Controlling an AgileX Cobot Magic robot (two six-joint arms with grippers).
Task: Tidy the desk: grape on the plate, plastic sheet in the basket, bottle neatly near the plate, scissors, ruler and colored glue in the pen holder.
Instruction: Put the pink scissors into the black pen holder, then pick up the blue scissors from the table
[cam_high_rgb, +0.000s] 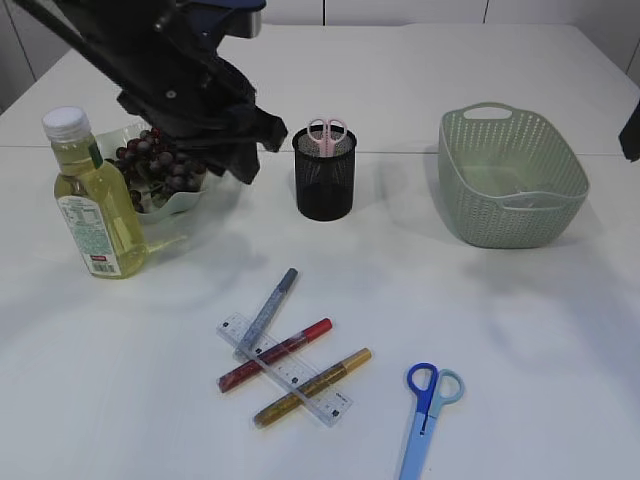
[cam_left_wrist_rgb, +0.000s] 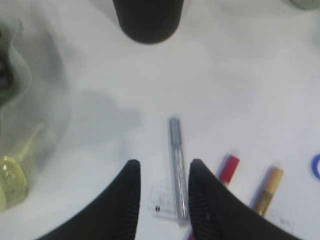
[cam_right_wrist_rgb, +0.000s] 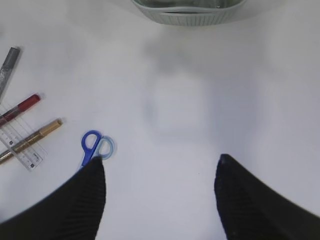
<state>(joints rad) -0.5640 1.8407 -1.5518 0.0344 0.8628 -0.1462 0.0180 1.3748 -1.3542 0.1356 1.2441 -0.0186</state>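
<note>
Plainly visible on the bottle (cam_high_rgb: 92, 200): a white and green label with a red patch at its foot, print too small to read; white cap, yellow liquid. Standing upright at the left of the white table (cam_high_rgb: 520, 330), just beside the plate (cam_high_rgb: 170, 200) with the grape (cam_high_rgb: 155, 160) heaped on it. Ruler (cam_high_rgb: 290, 372) clear, with fine black markings, digits not legible. Lying across it: a silver glue pen (cam_high_rgb: 268, 310), a red glue pen (cam_high_rgb: 275, 354) and a gold glue pen (cam_high_rgb: 312, 387). Blue scissors (cam_high_rgb: 428, 400) flat near the front edge, well apart from the ruler. Pink scissors (cam_high_rgb: 327, 135) handles-up in the black mesh pen holder (cam_high_rgb: 324, 175). Green basket (cam_high_rgb: 510, 180) at the right, a faint clear sheet possibly inside, hard to tell. No writing anywhere else on the table; pale wall panels behind.

Left gripper (cam_left_wrist_rgb: 162, 200) partly open, holding nothing, hanging above the silver glue pen and the ruler's end, fingers (cam_left_wrist_rgb: 127, 200) either side in the wrist view. Right gripper (cam_right_wrist_rgb: 160, 200) wide open, empty, above bare table with the blue scissors by its left finger.
</note>
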